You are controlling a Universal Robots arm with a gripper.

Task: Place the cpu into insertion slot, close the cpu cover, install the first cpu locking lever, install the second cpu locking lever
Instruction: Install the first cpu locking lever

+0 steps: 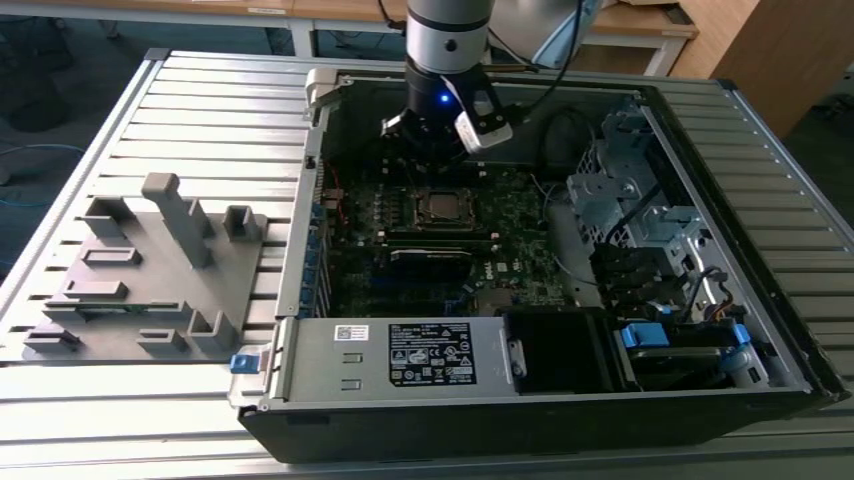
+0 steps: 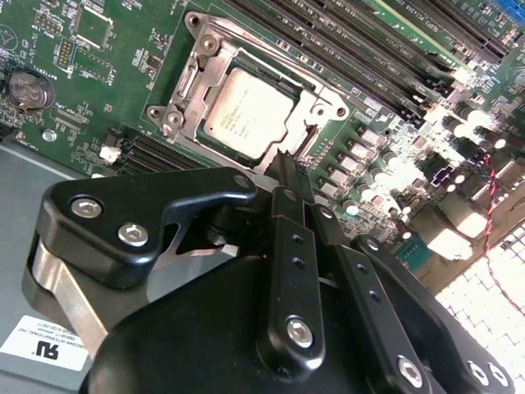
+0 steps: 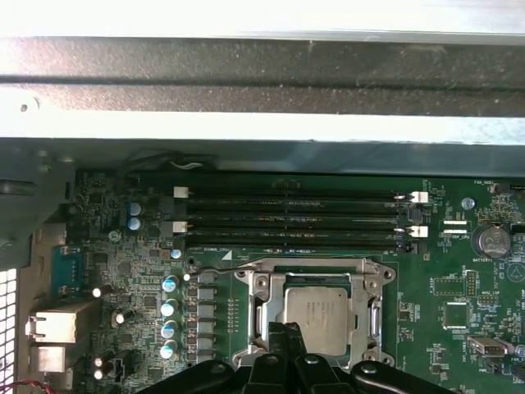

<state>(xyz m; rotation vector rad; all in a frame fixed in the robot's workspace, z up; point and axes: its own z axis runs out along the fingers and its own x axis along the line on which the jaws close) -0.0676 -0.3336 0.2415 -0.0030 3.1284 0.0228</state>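
The cpu (image 2: 244,112) (image 3: 319,316), a square chip with a dull silver top, sits in the insertion slot (image 1: 443,207) on the green motherboard. The cpu cover (image 2: 194,75) (image 3: 260,297), a metal frame with a square window, lies flat around the chip. A thin wire locking lever (image 3: 215,269) runs along one side of the socket. My gripper (image 2: 285,168) (image 3: 285,332) (image 1: 430,142) hangs just above the socket's edge, beside the chip. Its black fingers are pressed together with nothing between them.
The open computer case (image 1: 307,300) lies on a slatted metal table. Long black memory slots (image 3: 287,217) lie beside the socket. A silver-grey power supply (image 1: 427,355) and drive cages (image 1: 627,200) fill the case's other sides. A grey fixture (image 1: 147,270) stands at the exterior view's left.
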